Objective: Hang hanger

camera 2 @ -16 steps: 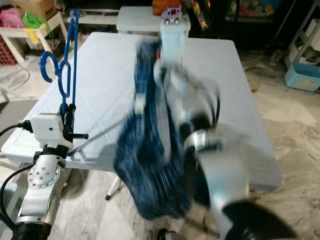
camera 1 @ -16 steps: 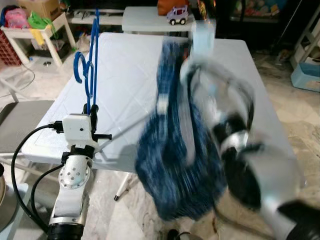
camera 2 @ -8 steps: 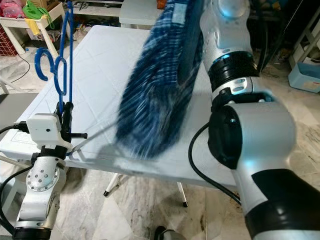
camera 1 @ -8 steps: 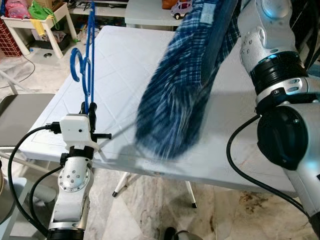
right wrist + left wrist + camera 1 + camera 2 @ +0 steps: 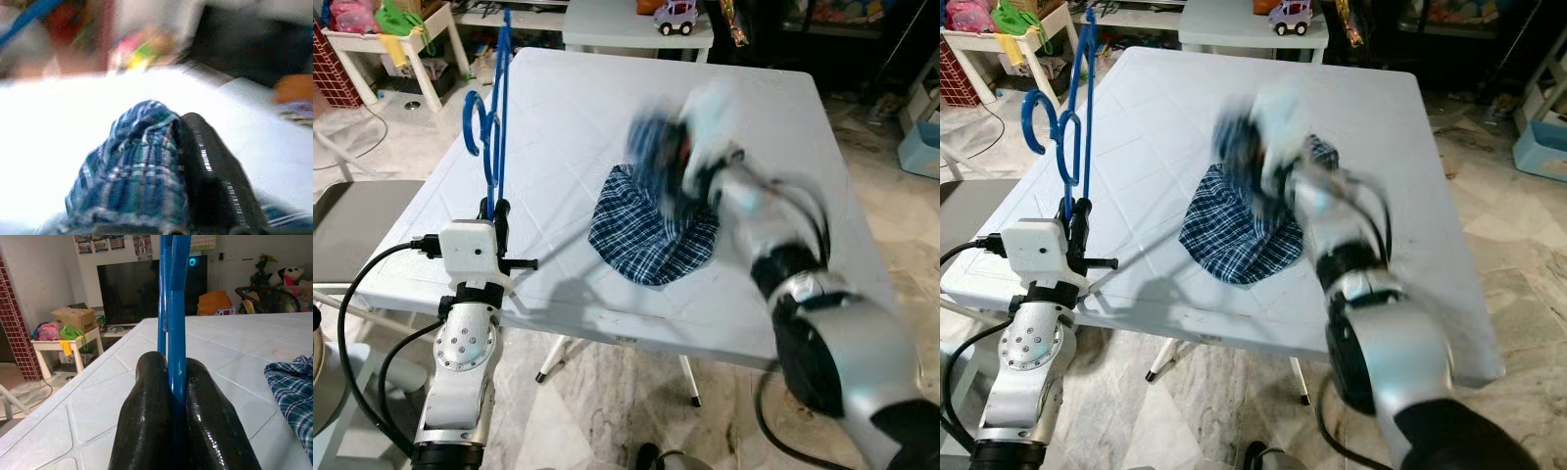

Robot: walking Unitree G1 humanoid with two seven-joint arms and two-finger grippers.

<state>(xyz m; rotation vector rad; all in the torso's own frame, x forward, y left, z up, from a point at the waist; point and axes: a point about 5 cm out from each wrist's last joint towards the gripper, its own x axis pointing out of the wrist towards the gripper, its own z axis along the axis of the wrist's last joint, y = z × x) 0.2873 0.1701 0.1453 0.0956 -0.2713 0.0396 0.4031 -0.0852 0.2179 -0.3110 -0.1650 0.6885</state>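
Observation:
A blue plastic hanger [image 5: 491, 117] stands upright over the left side of the white table [image 5: 568, 88]. My left gripper [image 5: 495, 209] is shut on its lower bar; in the left wrist view the two fingers [image 5: 146, 396] press on the blue bar [image 5: 174, 308]. A blue plaid garment [image 5: 651, 230] lies bunched on the middle of the table. My right gripper [image 5: 671, 162], blurred by motion, is just above the heap and shut on a fold of it. The right wrist view shows plaid cloth [image 5: 132, 166] against a black finger [image 5: 205, 166].
A small white table with a toy car [image 5: 676, 14] stands behind the big table. A side table [image 5: 386, 34] with coloured items is at the far left. A grey seat [image 5: 352, 220] is beside my left arm, and a blue bin [image 5: 920, 147] is on the floor at right.
My right arm swung the plaid garment from high in the air down onto the table, where most of it now lies. The left gripper and the hanger stayed in place.

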